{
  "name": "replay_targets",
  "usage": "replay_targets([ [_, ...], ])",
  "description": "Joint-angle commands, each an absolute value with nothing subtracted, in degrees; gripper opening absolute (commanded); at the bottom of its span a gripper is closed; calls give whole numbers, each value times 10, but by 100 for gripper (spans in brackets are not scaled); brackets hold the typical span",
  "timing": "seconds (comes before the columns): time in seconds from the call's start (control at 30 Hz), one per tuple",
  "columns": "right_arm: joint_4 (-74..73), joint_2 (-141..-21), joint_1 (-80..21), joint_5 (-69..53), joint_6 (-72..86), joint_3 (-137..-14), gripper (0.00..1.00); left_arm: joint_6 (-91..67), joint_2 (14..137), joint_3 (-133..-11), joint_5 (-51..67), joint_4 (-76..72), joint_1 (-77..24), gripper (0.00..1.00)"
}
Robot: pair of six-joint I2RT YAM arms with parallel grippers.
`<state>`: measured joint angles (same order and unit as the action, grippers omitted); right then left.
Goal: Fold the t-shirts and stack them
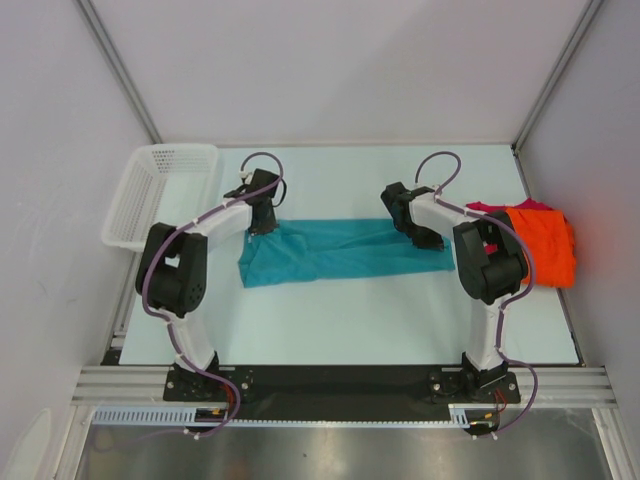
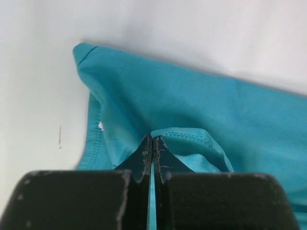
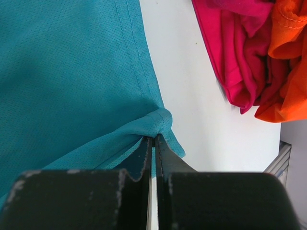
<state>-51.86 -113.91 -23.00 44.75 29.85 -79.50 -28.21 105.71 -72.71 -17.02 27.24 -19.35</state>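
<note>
Teal-blue t-shirt point(image 1: 340, 252): lies as a long horizontal band across the centre of the top view, flat on the white surface point(image 1: 350, 320), between the two tools.

Left tool point(image 1: 262, 228): sits at the upper left corner of the band. In the left wrist view, fingers pressed together at lower centre, pinching a raised fold of teal cloth with a stitched hem just right of the tips. Only a thin strip of teal shows in the slit between the fingers.

Right tool point(image 1: 432, 240): sits at the right end of the band, near its upper edge. In the right wrist view, fingers closed at lower centre, clamped on a small bunched fold at the stitched edge of the cloth. Teal fabric fills the left half of that frame.

Orange t-shirt point(image 1: 545, 245): rests crumpled at the right edge of the surface, right of the right tool and apart from the teal cloth.

Magenta-red t-shirt point(image 1: 490, 207): lies partly under the orange one, touching it, showing at its upper left side.

White mesh basket point(image 1: 150, 195): stands at the upper left, beside the left arm.
</note>
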Motion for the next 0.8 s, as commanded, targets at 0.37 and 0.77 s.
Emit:
replay_targets([
  [0.37, -504, -1158, -221, 475, 272, -844, 0, -288, 999, -709, -214, 283, -148, 0],
  [0.77, -497, -1183, -220, 462, 268, -855, 0, -285, 1016, -722, -188, 285, -145, 90],
])
